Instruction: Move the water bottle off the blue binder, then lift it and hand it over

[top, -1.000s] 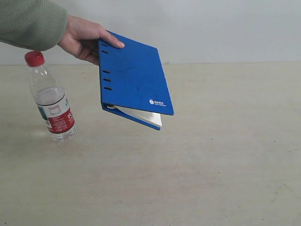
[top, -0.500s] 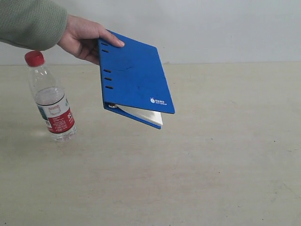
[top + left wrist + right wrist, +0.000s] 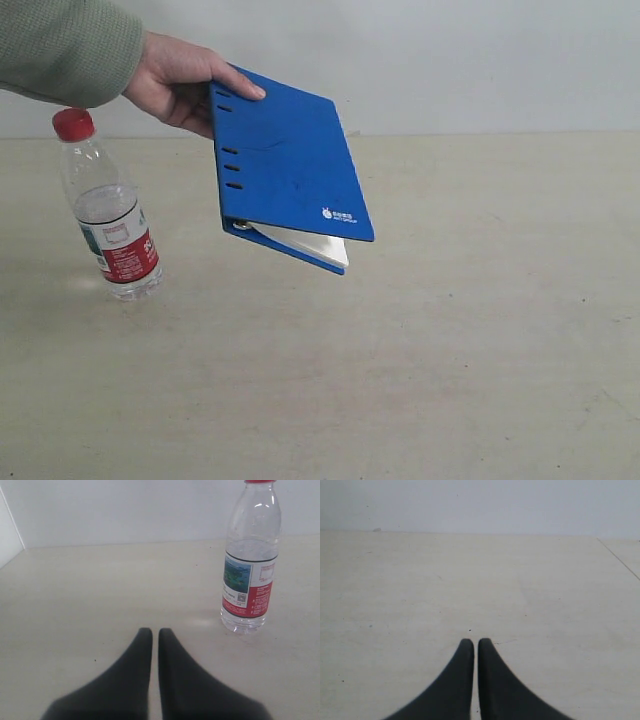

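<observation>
The water bottle (image 3: 108, 210), clear with a red cap and a red-and-white label, stands upright on the beige table at the left. It also shows in the left wrist view as the bottle (image 3: 248, 575), beyond and to one side of my left gripper (image 3: 155, 631), which is shut with nothing in it. A person's hand (image 3: 178, 85) holds the blue binder (image 3: 285, 165) in the air by its spine edge, tilted, with white pages showing below. My right gripper (image 3: 475, 641) is shut and empty over bare table. Neither gripper shows in the exterior view.
The person's green-sleeved arm (image 3: 65, 48) reaches in from the upper left, above the bottle. A pale wall (image 3: 450, 60) runs along the table's far edge. Bare beige tabletop (image 3: 450, 350) spreads to the right and front.
The hand has shifted the binder slightly to the right. The bottle and both grippers have not moved.
</observation>
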